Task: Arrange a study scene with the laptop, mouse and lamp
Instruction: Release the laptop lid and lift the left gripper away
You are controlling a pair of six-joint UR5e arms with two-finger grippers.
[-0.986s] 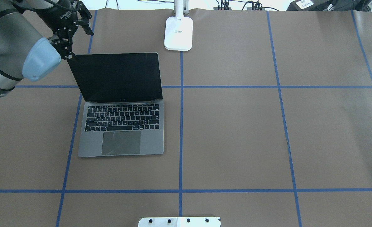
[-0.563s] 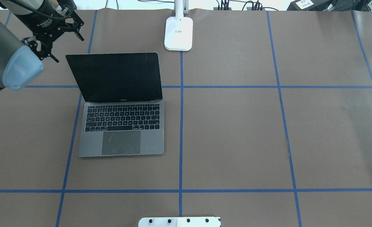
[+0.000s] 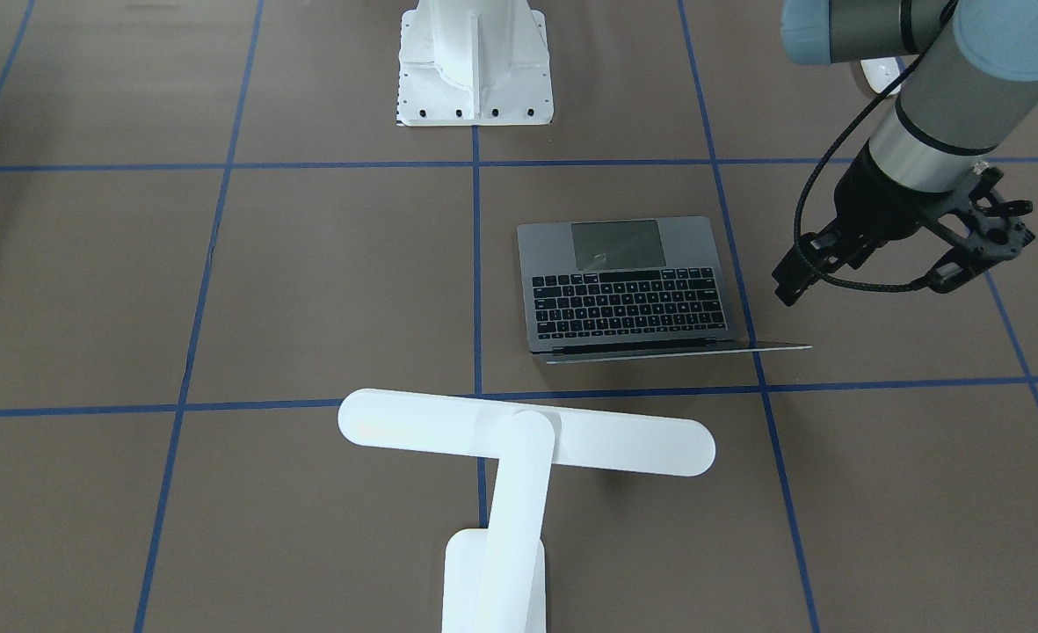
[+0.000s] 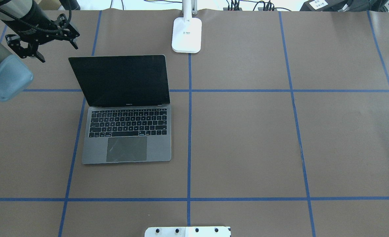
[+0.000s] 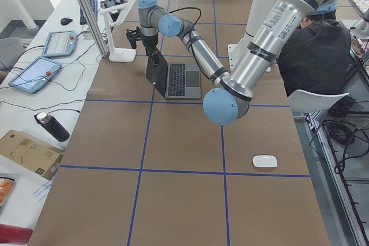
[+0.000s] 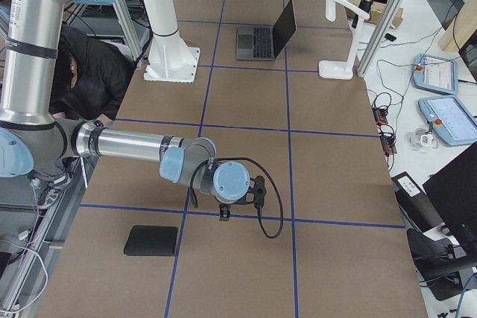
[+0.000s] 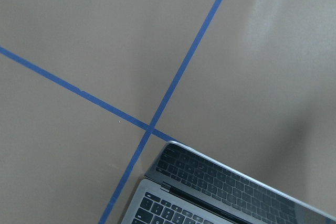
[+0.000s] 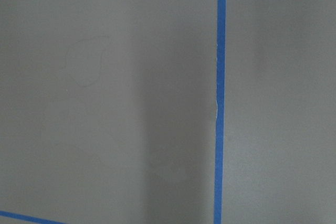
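My left gripper [image 4: 60, 54] hangs spread wide over blue-taped brown paper [image 4: 247, 138] beside the open laptop [image 4: 128, 131]; my right gripper [image 6: 257, 192] is apart too.

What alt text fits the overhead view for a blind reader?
An open laptop sits left of centre on a brown table gridded with blue tape. The left arm's pincer, open and empty, hovers beyond the screen's left corner; the lamp base stands at the far edge.

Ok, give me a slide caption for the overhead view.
Laptop open, lamp at the far edge, left pincer open near the lid's corner.
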